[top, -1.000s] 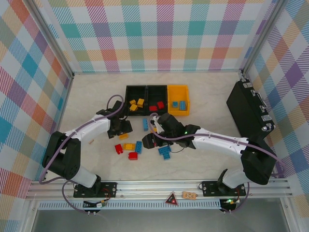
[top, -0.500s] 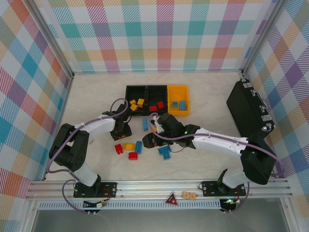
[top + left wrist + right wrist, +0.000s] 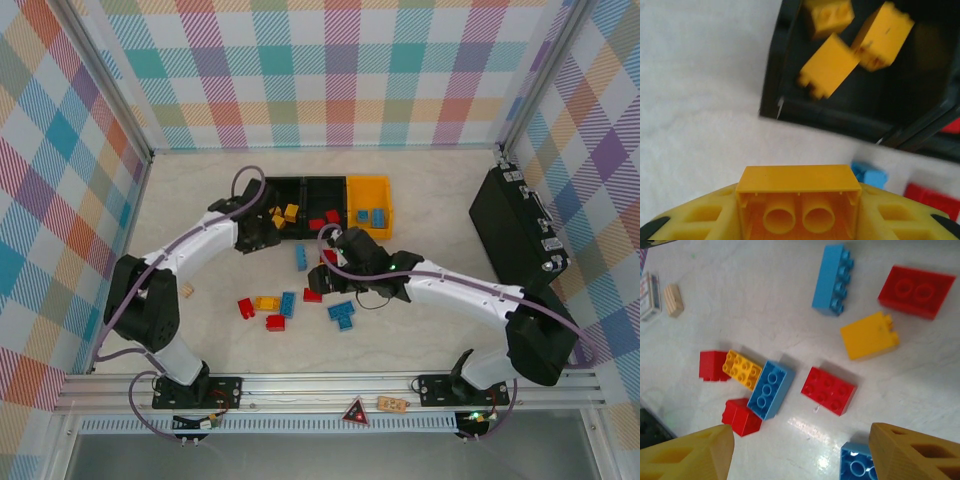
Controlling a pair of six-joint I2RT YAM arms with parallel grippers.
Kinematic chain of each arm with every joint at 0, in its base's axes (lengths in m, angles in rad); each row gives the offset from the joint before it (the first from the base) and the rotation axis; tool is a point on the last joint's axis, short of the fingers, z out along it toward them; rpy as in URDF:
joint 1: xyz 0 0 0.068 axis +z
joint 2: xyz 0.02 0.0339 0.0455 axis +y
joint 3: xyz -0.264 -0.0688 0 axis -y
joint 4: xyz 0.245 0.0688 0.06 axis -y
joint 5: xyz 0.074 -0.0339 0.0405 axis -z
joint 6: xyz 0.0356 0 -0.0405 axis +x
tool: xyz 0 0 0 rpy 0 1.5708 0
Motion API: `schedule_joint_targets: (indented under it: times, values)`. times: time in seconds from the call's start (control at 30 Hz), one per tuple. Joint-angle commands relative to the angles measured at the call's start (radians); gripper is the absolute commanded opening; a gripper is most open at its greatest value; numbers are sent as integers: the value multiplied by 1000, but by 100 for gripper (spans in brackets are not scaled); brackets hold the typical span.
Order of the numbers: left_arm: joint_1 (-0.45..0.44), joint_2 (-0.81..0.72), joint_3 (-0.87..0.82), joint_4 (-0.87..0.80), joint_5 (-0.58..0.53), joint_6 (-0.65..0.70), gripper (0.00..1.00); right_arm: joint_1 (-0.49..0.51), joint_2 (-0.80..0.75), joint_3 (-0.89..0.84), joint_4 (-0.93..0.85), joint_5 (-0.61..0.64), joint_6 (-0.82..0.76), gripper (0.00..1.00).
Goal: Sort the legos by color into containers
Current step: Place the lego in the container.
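Trouble is lurking at the near wall of the left black bin [image 3: 815, 117]: the yellow brick [image 3: 799, 200], clamped squarely in the left gripper [image 3: 260, 232], is hanging just short of that wall, so an early release is risking a bounce off the rim. It is showing a glossy hollow underside with two round tubes. On the bin's near side, the right gripper [image 3: 800, 440] is hovering wide and empty.

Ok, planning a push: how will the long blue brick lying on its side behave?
The long blue brick looks like moulded plastic, so probably stiff and light. Boxy and resting on a flat face, it should slide, not roll. Its smooth faces may slip.
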Motion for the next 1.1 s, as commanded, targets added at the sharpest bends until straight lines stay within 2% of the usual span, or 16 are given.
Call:
schedule_joint_targets:
  times: [0.0,0.4,0.7,0.77,0.97,1.07]
  values:
    - [-5,83,116,-58,-42,47,42,0,-21,32,-30,14,4,72]
    - [15,424,533,-123,-91,74,43,-9,-26,7,-38,29,20,72]
    - [46,571,702,-168,-92,79,47,-19,-20,-2,-41,37,33,72]
    - [50,585,722,-173,-90,80,48,-21,-19,-3,-41,37,35,72]
    - [52,598,757,-189,-70,81,65,-24,-13,5,-40,31,32,72]
    - [51,585,755,-188,-60,79,67,-24,-14,5,-39,28,31,72]
